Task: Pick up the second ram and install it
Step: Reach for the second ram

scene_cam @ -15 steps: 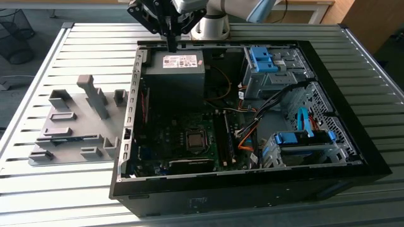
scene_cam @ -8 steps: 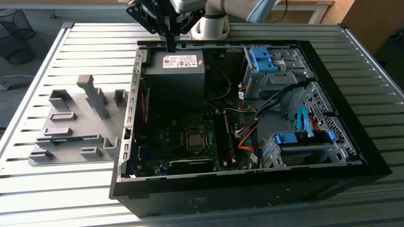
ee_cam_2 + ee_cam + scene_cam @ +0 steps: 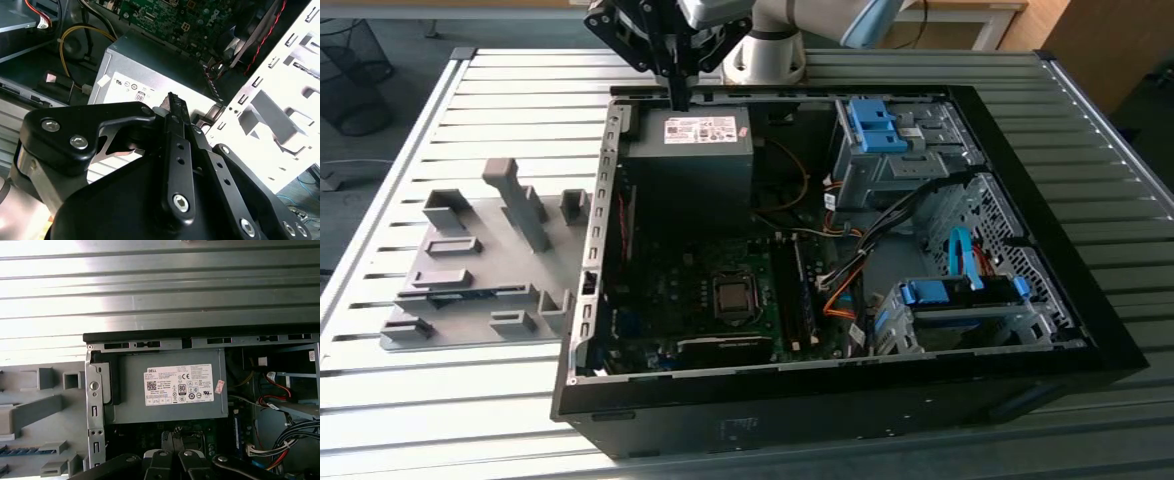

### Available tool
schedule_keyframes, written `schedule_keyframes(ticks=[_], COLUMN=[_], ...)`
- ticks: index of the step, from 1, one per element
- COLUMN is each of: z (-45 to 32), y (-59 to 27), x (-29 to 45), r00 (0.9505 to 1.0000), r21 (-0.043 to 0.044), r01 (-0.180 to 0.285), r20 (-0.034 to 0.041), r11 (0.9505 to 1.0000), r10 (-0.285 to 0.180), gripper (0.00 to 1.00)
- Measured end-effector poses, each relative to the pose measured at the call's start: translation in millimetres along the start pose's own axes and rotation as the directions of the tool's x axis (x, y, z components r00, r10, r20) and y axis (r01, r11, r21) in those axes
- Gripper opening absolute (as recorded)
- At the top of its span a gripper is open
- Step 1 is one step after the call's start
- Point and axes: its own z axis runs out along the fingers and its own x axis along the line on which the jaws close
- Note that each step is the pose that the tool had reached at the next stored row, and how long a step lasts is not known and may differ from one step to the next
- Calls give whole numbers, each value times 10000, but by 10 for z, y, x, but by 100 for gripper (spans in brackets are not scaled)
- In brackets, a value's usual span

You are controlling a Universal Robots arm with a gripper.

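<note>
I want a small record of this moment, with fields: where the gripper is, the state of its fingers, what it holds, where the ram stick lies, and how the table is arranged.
gripper place: gripper just above the gray power supply, inside the open computer case
fingers: shut
held: nothing visible between them
task part: second ram, seemingly the blue strip lying on the gray fixture, apart from the gripper
layout: case on the slatted metal table; fixture beside it, at the exterior view's left

The gripper (image 3: 678,97), fingers together, hung just over the power supply (image 3: 707,131) inside the open computer case (image 3: 1107,350); a grey fixture (image 3: 480,270) lay beside it on the slatted table (image 3: 400,400).
</note>
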Motion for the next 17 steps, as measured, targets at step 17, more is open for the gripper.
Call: schedule_keyframes(ticks=[17], z=[-4], y=[-10], x=[129], r00=[10000], r21=[1], r01=[-1], r20=[0], r11=[10000], r10=[1], gripper=[10])
